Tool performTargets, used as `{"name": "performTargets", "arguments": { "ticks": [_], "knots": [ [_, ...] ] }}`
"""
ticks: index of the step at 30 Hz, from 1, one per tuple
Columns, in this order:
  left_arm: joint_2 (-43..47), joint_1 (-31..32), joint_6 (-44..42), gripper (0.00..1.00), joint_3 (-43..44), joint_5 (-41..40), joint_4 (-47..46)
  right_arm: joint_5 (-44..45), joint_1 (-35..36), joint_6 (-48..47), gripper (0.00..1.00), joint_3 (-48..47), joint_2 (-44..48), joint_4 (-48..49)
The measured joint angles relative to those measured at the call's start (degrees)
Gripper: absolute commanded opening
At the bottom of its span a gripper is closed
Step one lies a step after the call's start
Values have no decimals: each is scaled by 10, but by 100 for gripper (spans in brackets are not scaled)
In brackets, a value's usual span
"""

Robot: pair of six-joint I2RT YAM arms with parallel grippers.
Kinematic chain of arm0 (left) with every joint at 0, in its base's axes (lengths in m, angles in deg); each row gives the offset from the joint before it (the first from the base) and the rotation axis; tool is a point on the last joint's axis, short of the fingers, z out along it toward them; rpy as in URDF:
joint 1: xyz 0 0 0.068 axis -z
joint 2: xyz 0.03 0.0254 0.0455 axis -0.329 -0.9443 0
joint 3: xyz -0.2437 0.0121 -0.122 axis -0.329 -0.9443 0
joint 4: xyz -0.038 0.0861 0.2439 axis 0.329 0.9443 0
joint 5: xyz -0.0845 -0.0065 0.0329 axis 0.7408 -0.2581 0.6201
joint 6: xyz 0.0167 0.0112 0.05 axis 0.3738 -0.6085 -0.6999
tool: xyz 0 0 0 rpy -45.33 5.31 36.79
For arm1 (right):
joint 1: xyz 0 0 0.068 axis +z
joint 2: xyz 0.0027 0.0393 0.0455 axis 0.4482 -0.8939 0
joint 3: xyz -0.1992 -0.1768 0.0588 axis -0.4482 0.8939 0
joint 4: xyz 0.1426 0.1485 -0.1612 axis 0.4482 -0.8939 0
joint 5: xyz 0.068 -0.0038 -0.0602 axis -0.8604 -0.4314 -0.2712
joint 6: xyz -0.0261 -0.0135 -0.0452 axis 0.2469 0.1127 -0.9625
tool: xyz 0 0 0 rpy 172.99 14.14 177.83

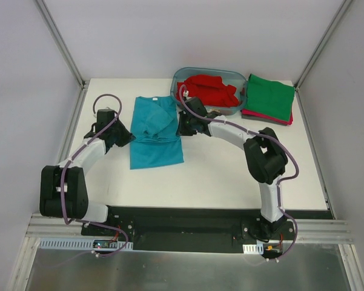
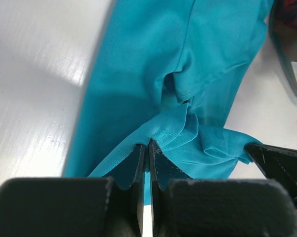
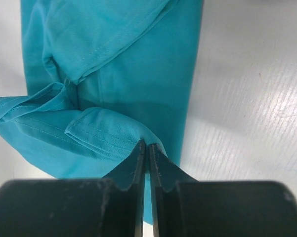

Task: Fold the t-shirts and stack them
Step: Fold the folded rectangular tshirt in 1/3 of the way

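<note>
- Teal t-shirt (image 1: 156, 142) lies on table (image 1: 230, 182), left of centre; we see left gripper (image 2: 147, 149) and right gripper (image 3: 146, 148) each clenched on opposite edges.
- Likely risk: thin pinch slipping; uneven pull skewing the fold.

Four t-shirts: teal (image 1: 154, 136), red (image 1: 213, 90), green (image 1: 270, 96), magenta (image 1: 264, 117). One tub (image 1: 209, 70). Two arms: left (image 1: 79, 160), right (image 1: 263, 159).

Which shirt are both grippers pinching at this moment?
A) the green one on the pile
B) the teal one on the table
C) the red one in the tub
B: the wrist views show the left gripper and the right gripper each shut on a fold of the teal shirt.
</note>
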Motion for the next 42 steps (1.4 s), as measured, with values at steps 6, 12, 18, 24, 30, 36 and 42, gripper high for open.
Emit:
{"name": "performTargets", "arguments": {
  "ticks": [6, 12, 18, 24, 30, 36, 42],
  "knots": [
    [-37, -3, -1, 0, 4, -4, 0, -1, -5, 2, 11, -6, -36, 18],
    [-60, -11, -2, 0, 11, -12, 0, -12, -13, 1, 15, -19, -68, 35],
    [-65, -15, -7, 45, 12, -12, 1, -22, -15, -1, 57, -26, -76, 45],
    [-35, -19, -21, 99, 14, -22, 19, -29, -15, -19, 80, -42, -73, 31],
    [181, -19, -4, 99, -72, -31, 16, -17, -5, -58, 96, -1, 8, -2],
    [345, -19, 36, 99, -193, -24, 20, -19, 62, -87, 96, 30, 82, -11],
    [385, -19, 58, 99, -233, -31, 62, -40, 122, -89, 96, -2, 24, -10]
  ]
}}
